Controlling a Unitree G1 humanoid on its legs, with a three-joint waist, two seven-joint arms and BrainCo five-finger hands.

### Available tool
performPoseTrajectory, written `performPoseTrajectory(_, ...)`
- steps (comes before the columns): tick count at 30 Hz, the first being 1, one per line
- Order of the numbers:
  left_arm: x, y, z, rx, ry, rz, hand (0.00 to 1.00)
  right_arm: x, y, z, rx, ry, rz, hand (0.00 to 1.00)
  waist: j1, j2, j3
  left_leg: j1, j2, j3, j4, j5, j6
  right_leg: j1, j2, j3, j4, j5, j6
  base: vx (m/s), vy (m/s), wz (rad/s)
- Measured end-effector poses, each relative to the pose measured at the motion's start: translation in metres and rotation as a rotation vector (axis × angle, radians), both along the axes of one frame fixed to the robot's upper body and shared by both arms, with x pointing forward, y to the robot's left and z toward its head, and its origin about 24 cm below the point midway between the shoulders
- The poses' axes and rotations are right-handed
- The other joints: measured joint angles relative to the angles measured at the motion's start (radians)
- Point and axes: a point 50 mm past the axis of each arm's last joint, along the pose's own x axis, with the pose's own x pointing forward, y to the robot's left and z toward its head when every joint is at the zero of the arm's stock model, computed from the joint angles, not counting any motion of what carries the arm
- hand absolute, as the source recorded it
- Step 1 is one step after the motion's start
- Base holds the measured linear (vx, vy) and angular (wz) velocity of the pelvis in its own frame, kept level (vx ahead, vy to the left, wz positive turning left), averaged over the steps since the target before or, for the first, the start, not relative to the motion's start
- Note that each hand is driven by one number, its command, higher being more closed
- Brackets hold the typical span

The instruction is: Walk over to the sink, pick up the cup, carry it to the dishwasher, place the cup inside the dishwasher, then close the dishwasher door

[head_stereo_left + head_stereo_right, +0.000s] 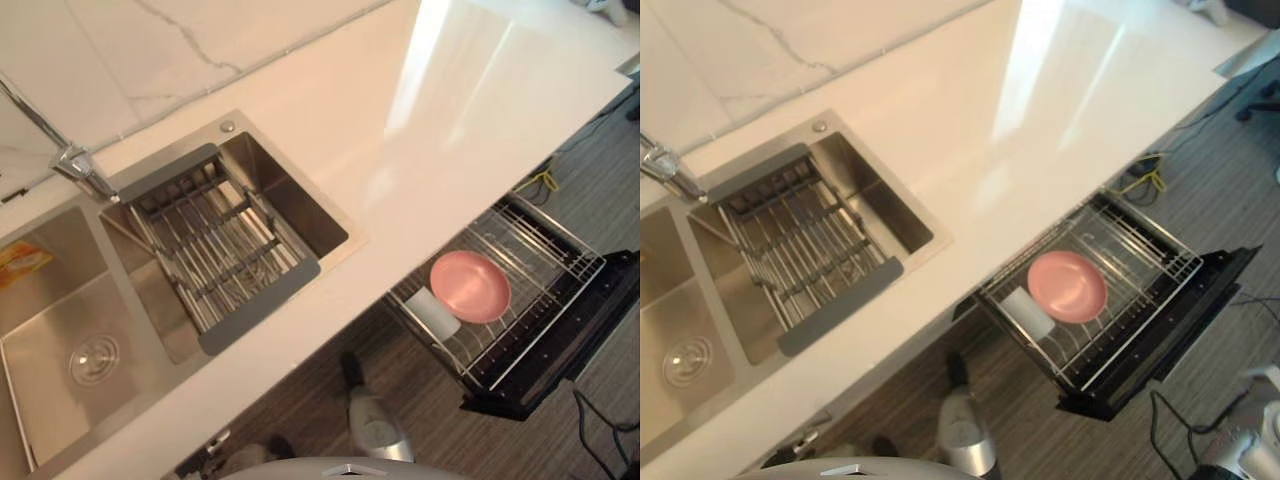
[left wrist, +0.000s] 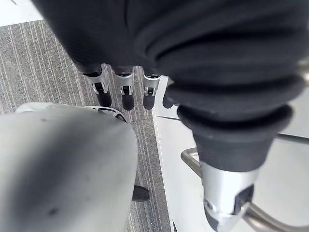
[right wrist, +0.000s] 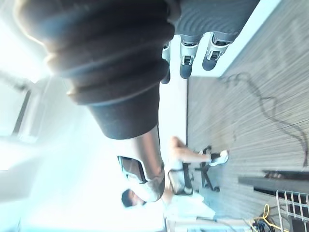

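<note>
Below the surface's front edge, the cup [image 1: 432,313] sits in the open dishwasher [image 1: 553,338] beside a pink plate [image 1: 471,286]. The left hand [image 2: 126,94] and right hand [image 3: 187,60] hang empty, fingers loosely straight. Closing it hard could knock the cup against the plate.

A steel sink [image 1: 885,215] is set into the white surface [image 1: 1020,120], with a drainer rack [image 1: 800,250] across its basin. Below the surface's edge, the dishwasher [image 1: 1185,315] stands open, its wire basket [image 1: 1140,245] holding a pink plate [image 1: 1067,286] and, just beside it, the white cup [image 1: 1028,312].
</note>
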Motion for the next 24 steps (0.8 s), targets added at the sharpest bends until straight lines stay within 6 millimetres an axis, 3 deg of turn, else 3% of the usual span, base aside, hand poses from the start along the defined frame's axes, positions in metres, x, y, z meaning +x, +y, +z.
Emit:
performPoseTrajectory(4, -0.011, -0.001, -0.002, -0.009, 0.046, 0.006, 0.0, -0.016, 0.003, -0.036, 0.196, -0.094, 0.002, 0.0, -0.004, -0.006, -0.037, 0.002, 0.0, 0.017, 0.001, -0.004, 0.0, -0.002, 0.0, 0.006, -0.001, 0.001, -0.005, -0.02, -0.028, -0.09)
performPoseTrajectory(9, -0.016, 0.0, -0.004, -0.013, 0.065, 0.014, 0.0, -0.034, 0.037, -0.096, 0.432, -0.207, 0.002, 0.0, 0.015, 0.001, -0.076, 0.003, 0.002, 0.022, 0.001, -0.009, -0.009, 0.0, -0.002, 0.002, 0.001, 0.001, -0.006, -0.02, -0.034, 0.02)
performPoseTrajectory(11, -0.013, -0.001, -0.003, -0.013, 0.055, 0.013, 0.0, -0.038, 0.048, -0.111, 0.478, -0.205, 0.011, 0.0, 0.03, 0.004, -0.08, 0.003, 0.005, 0.032, 0.001, -0.009, -0.009, 0.001, -0.006, -0.001, 0.001, 0.001, -0.006, -0.02, -0.03, 0.08)
performPoseTrajectory(21, -0.003, -0.003, -0.003, -0.01, 0.013, 0.05, 0.0, -0.037, 0.094, -0.158, 0.626, -0.156, 0.052, 0.0, 0.094, 0.004, -0.116, 0.034, 0.009, 0.045, -0.019, 0.002, -0.006, 0.034, -0.018, -0.036, 0.007, -0.012, 0.004, 0.01, -0.012, 0.09)
performPoseTrajectory(24, -0.002, -0.005, -0.003, -0.012, 0.014, 0.05, 0.0, -0.041, 0.105, -0.168, 0.646, -0.102, 0.027, 0.0, 0.095, 0.005, -0.121, 0.042, 0.008, 0.03, -0.036, 0.013, -0.009, 0.034, -0.025, -0.059, 0.034, -0.034, 0.004, 0.01, -0.034, 0.2)
